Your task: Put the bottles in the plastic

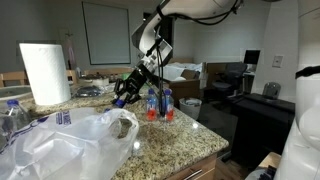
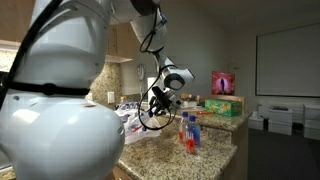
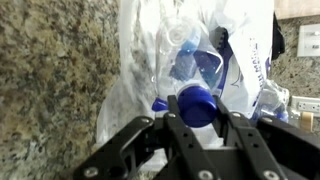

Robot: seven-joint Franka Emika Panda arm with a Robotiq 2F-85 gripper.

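Observation:
My gripper (image 3: pixel 197 118) is shut on a clear bottle with a blue cap (image 3: pixel 197 104) and holds it over the mouth of the clear plastic bag (image 3: pixel 160 60). Other bottles with blue caps lie inside the bag (image 3: pixel 190 62). In an exterior view the gripper (image 1: pixel 124 95) hangs just above the bag (image 1: pixel 70 140), which is crumpled on the granite counter (image 1: pixel 170 140). Two bottles with red-marked labels and blue caps (image 1: pixel 159 105) stand upright on the counter beside the gripper; they also show in an exterior view (image 2: pixel 188 132), where the gripper (image 2: pixel 156 100) is to their left.
A paper towel roll (image 1: pixel 45 72) stands at the back of the counter. More bottles (image 1: pixel 12 112) stand at the counter's left end. Coloured boxes (image 2: pixel 222 103) sit on the far counter. The counter edge (image 1: pixel 215 140) drops off near the red-marked bottles.

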